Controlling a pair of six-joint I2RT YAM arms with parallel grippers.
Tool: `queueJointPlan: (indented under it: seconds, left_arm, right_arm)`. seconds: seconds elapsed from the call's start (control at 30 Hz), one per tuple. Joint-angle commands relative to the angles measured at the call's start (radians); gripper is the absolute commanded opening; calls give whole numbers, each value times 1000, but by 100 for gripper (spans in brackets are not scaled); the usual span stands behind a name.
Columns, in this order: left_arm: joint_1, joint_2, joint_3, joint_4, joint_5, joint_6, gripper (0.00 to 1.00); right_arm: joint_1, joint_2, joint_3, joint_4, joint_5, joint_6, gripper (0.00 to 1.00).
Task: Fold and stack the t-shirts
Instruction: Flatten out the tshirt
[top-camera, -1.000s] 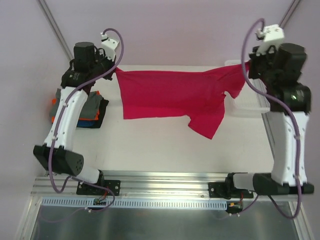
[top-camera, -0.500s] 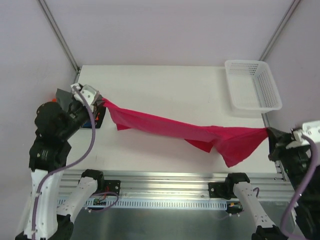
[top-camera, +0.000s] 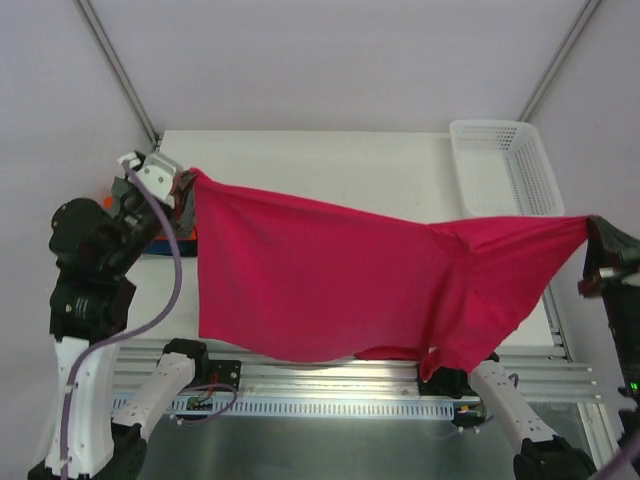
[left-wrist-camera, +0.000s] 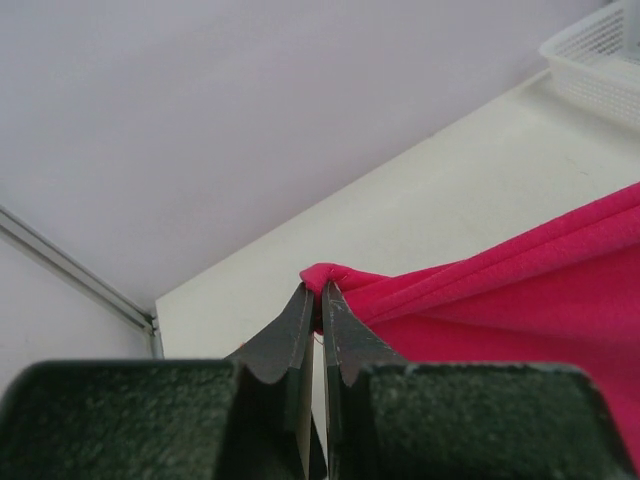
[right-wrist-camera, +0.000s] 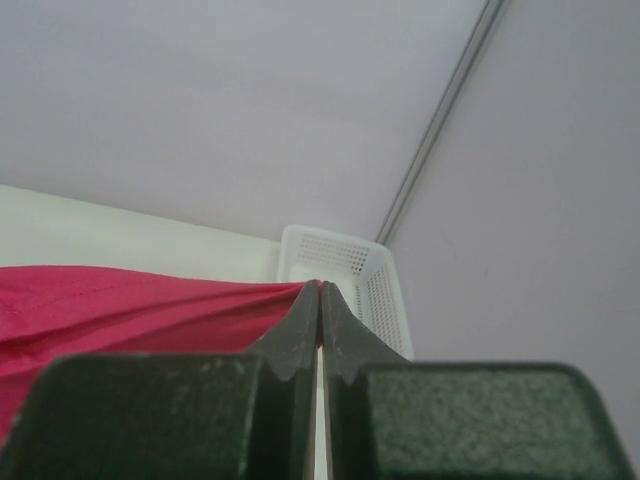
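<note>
My left fingers (left-wrist-camera: 320, 303) and right fingers (right-wrist-camera: 320, 298), each clenched on an opposite end of the magenta-red t-shirt (top-camera: 330, 280), hold it spread wide in the air above the tabletop (top-camera: 330, 165).

Spread magenta t-shirt (top-camera: 330, 280), left pincer (top-camera: 189, 183) gripping one end, right pincer (top-camera: 592, 226) the other

The magenta-red t-shirt (top-camera: 340, 280) now hangs spread wide and higher.
</note>
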Motion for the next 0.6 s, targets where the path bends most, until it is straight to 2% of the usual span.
queueJointPlan:
  seconds: [0.0,0.13,0.3,0.57]
  left_arm:
    - [-4,162,44,222,-120,57,0]
    - [-4,452,132,240,-145,147,0]
    - [6,683,193,240,-97,213,0]
    - [22,1065,302,238,-39,250,0]
  right_arm:
    - [13,173,-69,261,42,-65,1]
    - [6,342,-146,405,-36,-80,1]
    - [-19,601,-172,431,-130,-48,1]
    - [-40,994,-15,376,-171,-66,1]
